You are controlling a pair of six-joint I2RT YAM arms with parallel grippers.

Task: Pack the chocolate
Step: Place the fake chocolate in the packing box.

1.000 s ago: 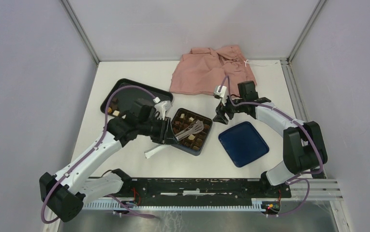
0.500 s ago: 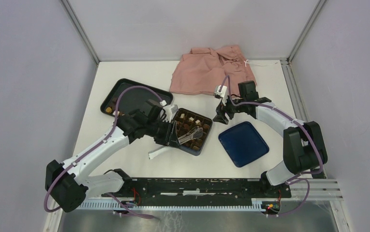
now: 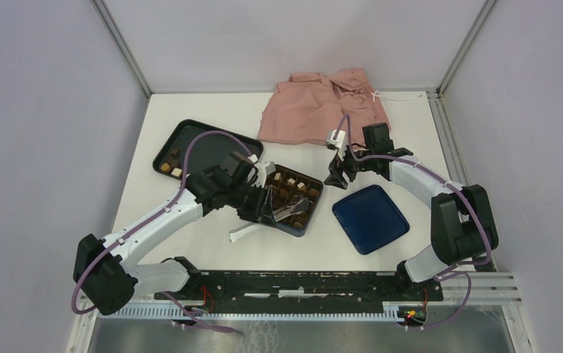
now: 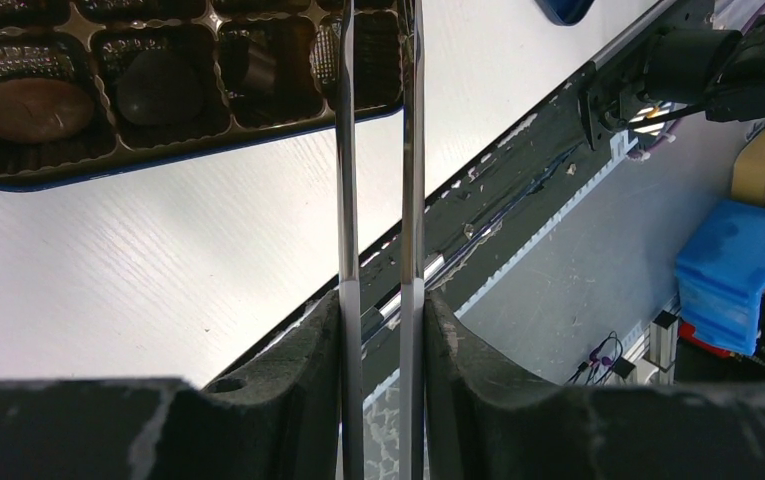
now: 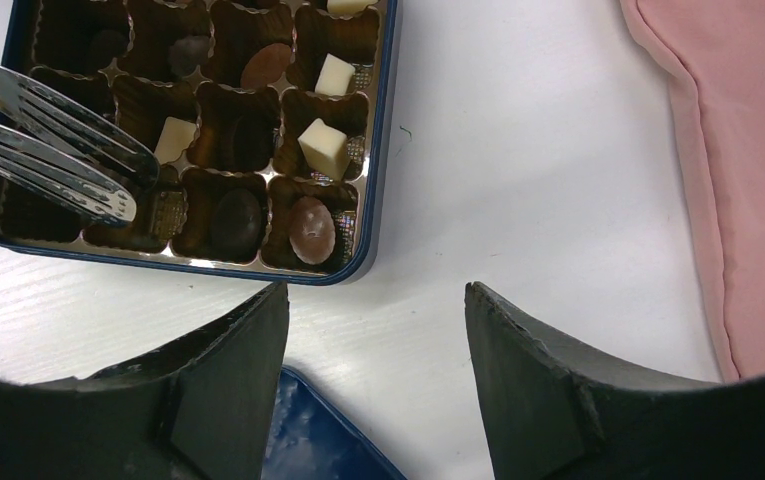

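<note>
My left gripper (image 3: 260, 200) is shut on a pair of metal tongs (image 3: 290, 208), whose two arms (image 4: 348, 150) run up between its fingers (image 4: 308, 360). The tong tips (image 5: 118, 195) hang over the near-right cells of the dark blue box (image 3: 315, 209). Whether they hold a piece I cannot tell. The box's cells hold chocolate: white cubes (image 5: 323, 148), brown rounds (image 5: 310, 230) and a brown oval (image 4: 33, 108). More chocolate (image 3: 169, 166) lies in the black tray (image 3: 204, 143). To the right of the box my right gripper (image 5: 376, 300) hovers open and holds nothing.
The box's blue lid (image 3: 370, 218) lies on the table under my right gripper. A pink garment (image 3: 322, 107) is spread at the back. The tongs' white handle end sticks out past the box's near-left side. Grey walls close in both sides.
My left arm has come down a little, lowering the tongs over the box. The right arm has stayed still.
</note>
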